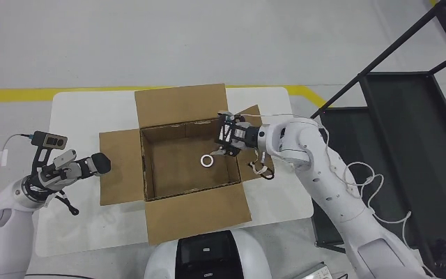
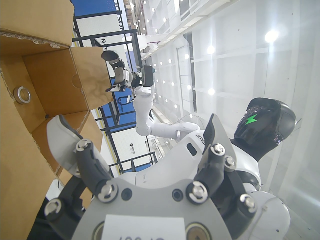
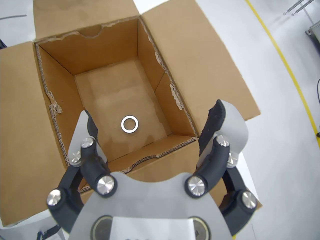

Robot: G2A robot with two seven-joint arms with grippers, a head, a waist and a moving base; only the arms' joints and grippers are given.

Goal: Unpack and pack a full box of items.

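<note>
An open cardboard box (image 1: 191,111) stands in the middle of the white table (image 1: 83,115), all flaps folded out. One silver ring (image 1: 208,160) lies flat on its floor, toward the right wall; the ring (image 3: 129,124) also lies below my right gripper's fingers. My right gripper (image 1: 224,135) hangs open over the box's right rim with nothing in it, and the right gripper (image 3: 152,116) points down into the box. My left gripper (image 1: 96,165) is open and holds nothing, left of the box's left flap, tilted up. From there the ring (image 2: 22,94) is seen inside the box (image 2: 37,76).
A black metal stair frame (image 1: 390,118) stands close to the table's right edge. A yellow floor line (image 1: 70,92) runs behind the table. The box's flaps cover much of the table around it; bare table shows at the left and front.
</note>
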